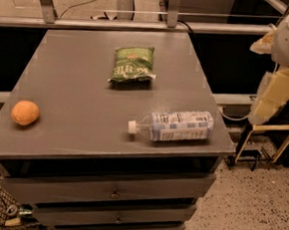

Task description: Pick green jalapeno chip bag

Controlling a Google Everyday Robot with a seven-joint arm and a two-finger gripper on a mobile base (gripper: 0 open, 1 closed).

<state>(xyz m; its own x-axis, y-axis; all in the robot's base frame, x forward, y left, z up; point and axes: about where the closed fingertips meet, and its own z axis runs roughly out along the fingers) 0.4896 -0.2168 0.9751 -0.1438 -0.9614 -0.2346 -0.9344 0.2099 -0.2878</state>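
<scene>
The green jalapeno chip bag (132,64) lies flat on the grey table top (76,86), toward the back middle, with its white lettering facing up. My gripper (277,96) hangs with the white arm at the right edge of the view. It is off the table, well to the right of the bag, and touches nothing on the table.
A clear plastic bottle (176,125) with a white cap lies on its side near the table's front right. An orange fruit (25,112) sits at the front left. Drawers run below the top. A metal rail (141,24) runs behind the table.
</scene>
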